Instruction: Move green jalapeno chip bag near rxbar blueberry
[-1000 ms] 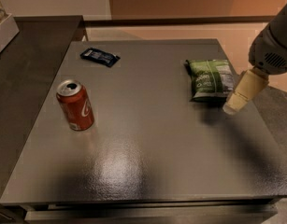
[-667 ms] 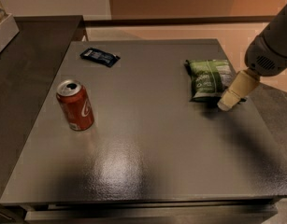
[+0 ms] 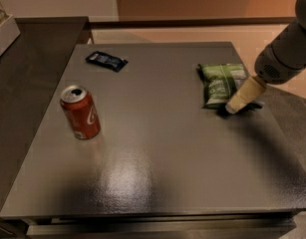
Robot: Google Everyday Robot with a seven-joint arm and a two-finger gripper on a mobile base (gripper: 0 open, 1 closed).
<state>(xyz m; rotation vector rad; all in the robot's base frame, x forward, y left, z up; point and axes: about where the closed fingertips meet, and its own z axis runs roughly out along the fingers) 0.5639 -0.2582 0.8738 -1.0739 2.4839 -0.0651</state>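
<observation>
The green jalapeno chip bag [image 3: 220, 83] lies flat on the right side of the dark table [image 3: 157, 148]. The rxbar blueberry [image 3: 106, 60], a small dark blue wrapper, lies at the far left of the table, well apart from the bag. My gripper [image 3: 234, 107] comes in from the upper right on the grey arm [image 3: 287, 54]. Its pale tip is down at the bag's near right corner, touching or just beside the bag's edge.
A red soda can [image 3: 80, 112] stands upright on the left of the table, in front of the blue wrapper. A dark counter [image 3: 28, 63] adjoins the table's left side, with a white bin [image 3: 2, 30] at its far left corner.
My gripper has moved left and down towards the table, from beside the bag's right edge to its near right corner. The bag, the can and the bar have not moved.
</observation>
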